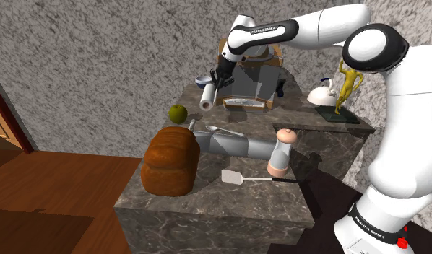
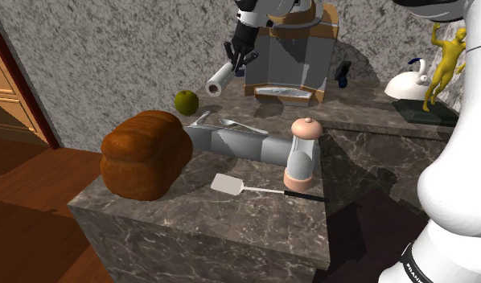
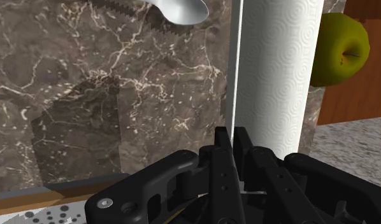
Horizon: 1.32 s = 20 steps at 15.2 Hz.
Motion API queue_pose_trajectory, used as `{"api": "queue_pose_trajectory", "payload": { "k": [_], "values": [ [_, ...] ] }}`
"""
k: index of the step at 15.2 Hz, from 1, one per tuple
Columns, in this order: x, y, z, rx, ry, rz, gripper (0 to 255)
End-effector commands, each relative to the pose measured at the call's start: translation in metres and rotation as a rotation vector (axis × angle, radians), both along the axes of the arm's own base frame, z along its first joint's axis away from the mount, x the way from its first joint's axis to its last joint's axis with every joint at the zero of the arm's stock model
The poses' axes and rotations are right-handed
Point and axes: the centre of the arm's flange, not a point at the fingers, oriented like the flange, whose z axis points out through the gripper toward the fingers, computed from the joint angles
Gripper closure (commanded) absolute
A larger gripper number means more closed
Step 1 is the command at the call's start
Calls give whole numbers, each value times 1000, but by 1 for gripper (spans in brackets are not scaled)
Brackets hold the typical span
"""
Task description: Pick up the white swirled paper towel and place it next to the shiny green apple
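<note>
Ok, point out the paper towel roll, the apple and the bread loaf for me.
paper towel roll (image 1: 206,97), shoulder view, middle of its white side.
apple (image 1: 178,113), shoulder view, centre of its green skin.
bread loaf (image 1: 170,162), shoulder view, middle of its brown side.

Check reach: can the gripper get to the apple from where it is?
Likely yes. The gripper, shut on the paper towel, hangs above the counter close to the apple. The apple sits in the open by the counter's edge; nothing stands between them, and the bread is off to one side.
</note>
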Motion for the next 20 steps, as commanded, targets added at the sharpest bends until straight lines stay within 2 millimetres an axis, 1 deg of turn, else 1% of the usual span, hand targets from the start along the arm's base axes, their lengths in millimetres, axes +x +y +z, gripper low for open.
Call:
{"api": "queue_pose_trajectory", "payload": {
  "k": [1,20],
  "values": [
    [-1,0,-11,0,-1,0,255],
    [-1,0,-111,0,-1,0,255]
  ]
}}
